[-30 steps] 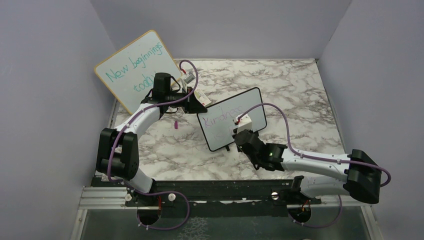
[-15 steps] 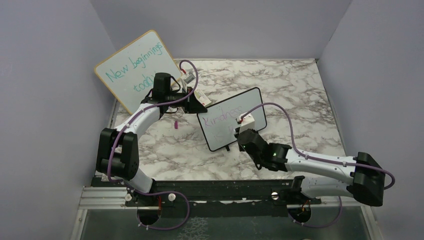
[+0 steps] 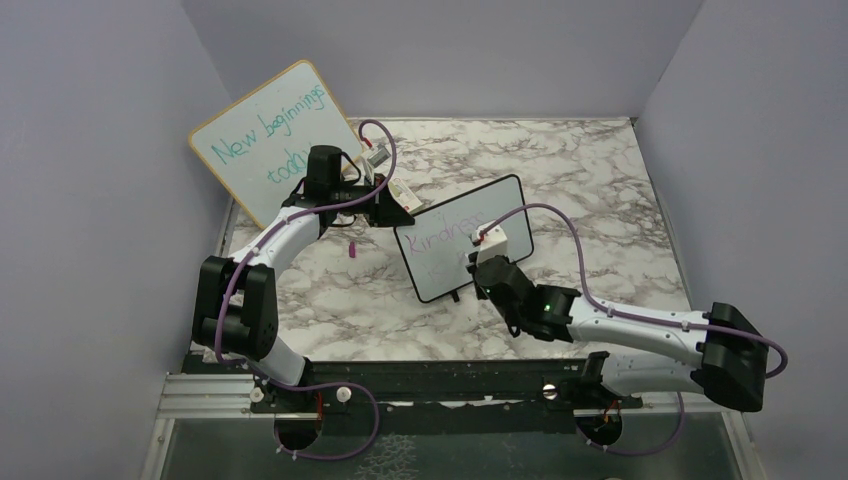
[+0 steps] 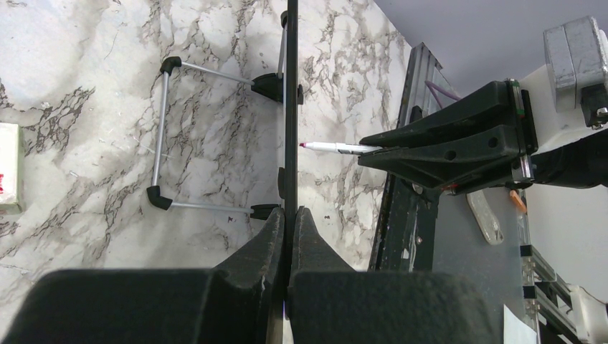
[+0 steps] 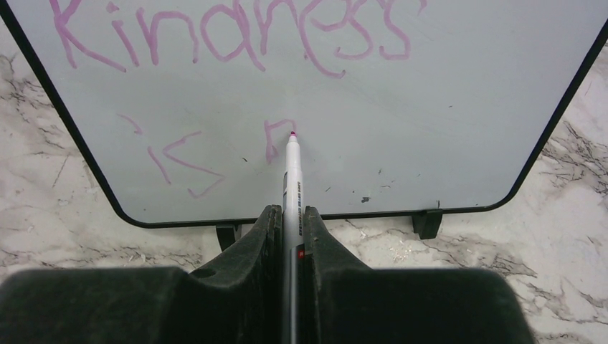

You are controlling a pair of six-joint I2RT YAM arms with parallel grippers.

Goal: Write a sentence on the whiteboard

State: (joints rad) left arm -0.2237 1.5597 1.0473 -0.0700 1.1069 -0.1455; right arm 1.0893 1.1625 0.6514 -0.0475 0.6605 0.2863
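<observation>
My right gripper (image 5: 287,215), clamped on the white purple-tipped marker (image 5: 291,172), has barely shifted against the small black-framed whiteboard (image 5: 430,107); my left gripper (image 4: 288,215) stays pinching its edge.

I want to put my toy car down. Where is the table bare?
Most room: the table between the whiteboard and the right wall. Also a patch before the whiteboard, between the left arm and right arm. Crowded: the far left corner, by the big board.

left gripper (image 4: 289,215) is pinched shut, left arm (image 3: 285,235) stretched forward; right gripper (image 5: 289,213) is clamped too, right arm (image 3: 620,325) angled inward.
</observation>
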